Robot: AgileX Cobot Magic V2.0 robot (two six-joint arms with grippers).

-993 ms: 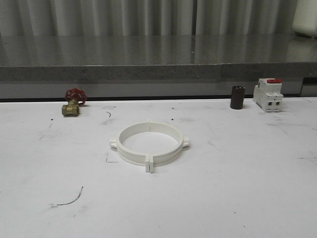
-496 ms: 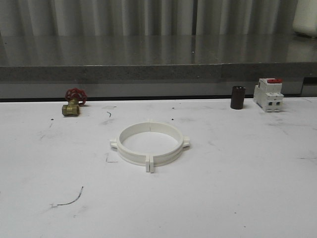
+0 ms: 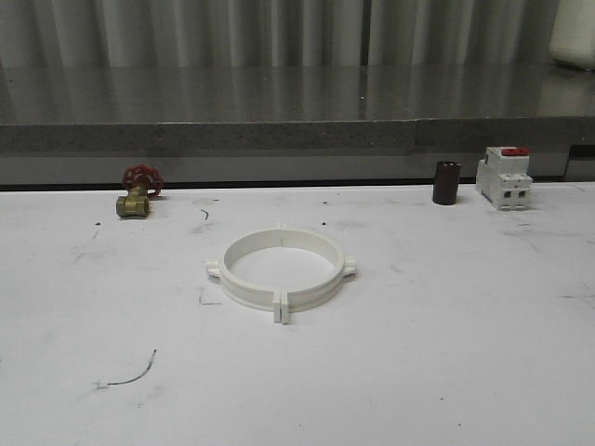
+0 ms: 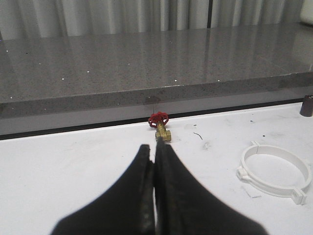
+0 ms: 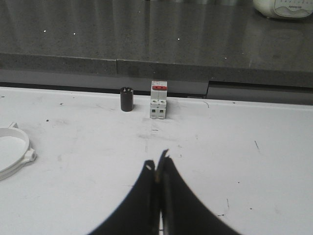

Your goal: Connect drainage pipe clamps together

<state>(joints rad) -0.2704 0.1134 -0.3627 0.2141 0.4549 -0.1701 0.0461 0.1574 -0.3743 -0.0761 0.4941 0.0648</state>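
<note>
So the two white plastic half-ring drainage pipe clamps (image 3: pixel 281 270) are sitting mid-table, already butted up into one full ring, with the end tabs meeting at the near side and again at the far side. Looks connected to me, or at least lined up; can't tell from here if the tabs are actually locked.

Handling-wise, I'd guess these are light, stiff, thin-walled plastic, a bit slick on the smooth white table (image 3: pixel 446 353), so a sideways nudge would probably skate the whole ring or pop the halves apart. Best spots to grab would be the little side lugs or pinching across the wall, one half per arm, not the joint tabs.

Left gripper (image 4: pixel 154 169) has its fingers pressed together with nothing in them, parked well back from the ring. Right gripper (image 5: pixel 159 171) is the same deal, fingers together and empty, off to the right.

Containers: none really. The ring's middle is just bare table. Far edge has a brass valve with red handwheel (image 3: pixel 138 191) on the left, and a small dark cylinder (image 3: pixel 446 182) right beside a white circuit breaker with red top (image 3: pixel 504 177) on the right.
</note>
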